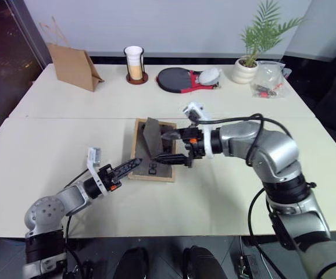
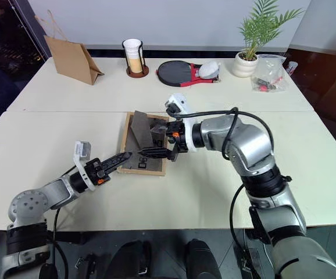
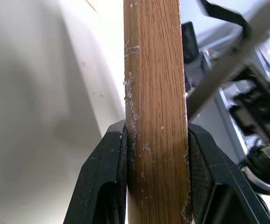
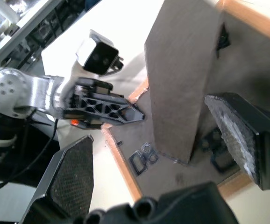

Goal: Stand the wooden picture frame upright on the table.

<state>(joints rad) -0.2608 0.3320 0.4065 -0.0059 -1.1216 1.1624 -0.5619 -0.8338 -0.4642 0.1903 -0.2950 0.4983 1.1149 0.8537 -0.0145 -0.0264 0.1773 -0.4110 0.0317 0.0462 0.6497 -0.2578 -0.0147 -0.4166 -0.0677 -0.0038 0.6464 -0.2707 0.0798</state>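
While the left gripper (image 1: 134,163) is clamped on the near left corner of the wooden picture frame (image 1: 154,165), its two black fingers (image 3: 108,177) press against both faces of the light wood border, as the left wrist view shows plainly. The right gripper (image 1: 169,145) comes in from the other side with its jaws spread wide and holding nothing; one finger sits above the frame's raised fold-out stand (image 1: 152,136), the other lower, near the back panel. In the right wrist view the stand (image 4: 181,79) rises between those two fingers (image 4: 72,175) without either pad clearly touching it.

The frame lies back-up near the middle of the table (image 1: 52,151), just on the near side of the seam that runs across the tabletop, its long sides pointing toward the far and near edges. Black marks show on the dark panel near its lower end.

Along the far edge of the tabletop stand a brown paper bag (image 1: 73,67) toward the far left corner, a cup holder with a white cup (image 1: 135,64), a black paddle (image 1: 177,79) with a white object beside it, a potted plant (image 1: 249,58), and a clear plastic bag (image 1: 269,79) toward the far right corner.
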